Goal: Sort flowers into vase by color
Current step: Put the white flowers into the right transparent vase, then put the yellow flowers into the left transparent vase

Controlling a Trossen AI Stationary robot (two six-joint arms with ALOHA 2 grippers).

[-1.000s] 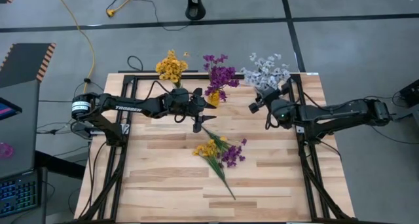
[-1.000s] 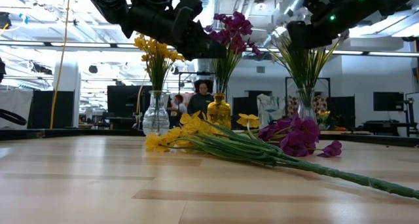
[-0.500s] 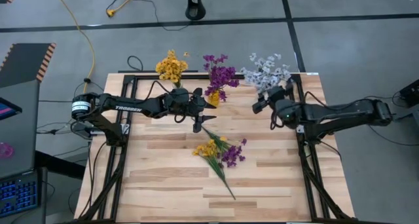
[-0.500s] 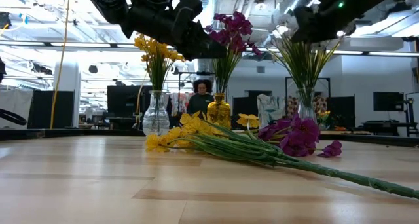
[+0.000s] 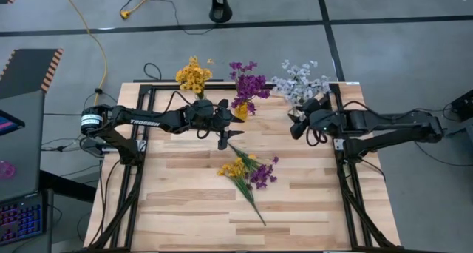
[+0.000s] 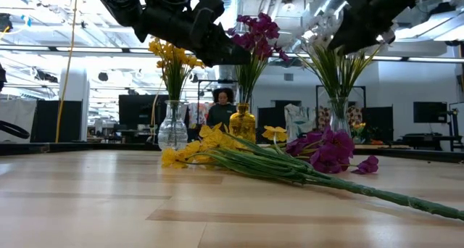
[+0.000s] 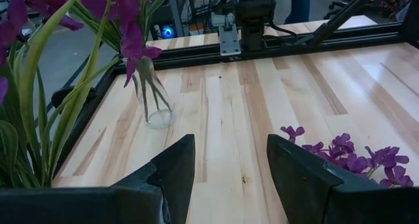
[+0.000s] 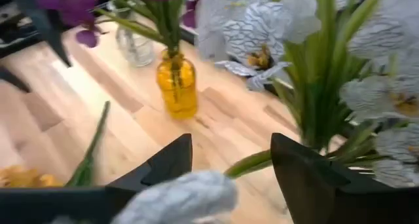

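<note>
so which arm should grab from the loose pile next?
Probably left: its tool hangs open just above the pile of flowers mid-table. The right tool, also open, sits by the white bouquet.

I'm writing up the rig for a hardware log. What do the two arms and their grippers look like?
Both arms are black. The left arm has white lettering and a silver base ring. The left gripper and right gripper have dark wedge-shaped fingers. Black cables trail from them.

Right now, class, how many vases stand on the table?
3, along the far edge: a clear vase with yellow flowers, an amber vase with purple, a clear vase with white.
</note>
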